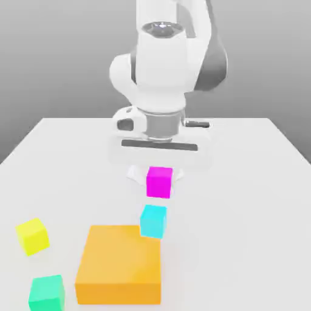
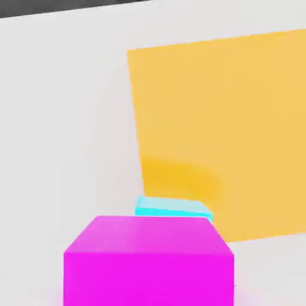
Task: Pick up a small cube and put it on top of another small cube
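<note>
Holding the magenta cube (image 1: 159, 181) between its fingers, the pincer (image 1: 159, 181) hangs under the white arm (image 1: 164, 67) above the counter (image 1: 255, 200). The jaws are closed narrowly on this cube, and the cube is lifted, not resting on the counter. In the exterior view the cyan cube (image 1: 153, 221) stands just below the magenta one in the picture, with a small gap between them; it sits on the orange block (image 1: 119, 264), at its far right corner. The orange block is flat and much bigger than the cubes. On the exterior view's left a yellow cube (image 1: 32, 235) lies alone, and nearer to the camera a green cube (image 1: 46, 293) stands just beside the orange block. In the hand view the magenta cube (image 2: 148, 260) is in front, the cyan cube (image 2: 172, 208) appears behind its upper edge, and the orange block (image 2: 227, 131) spreads beyond them.
</note>
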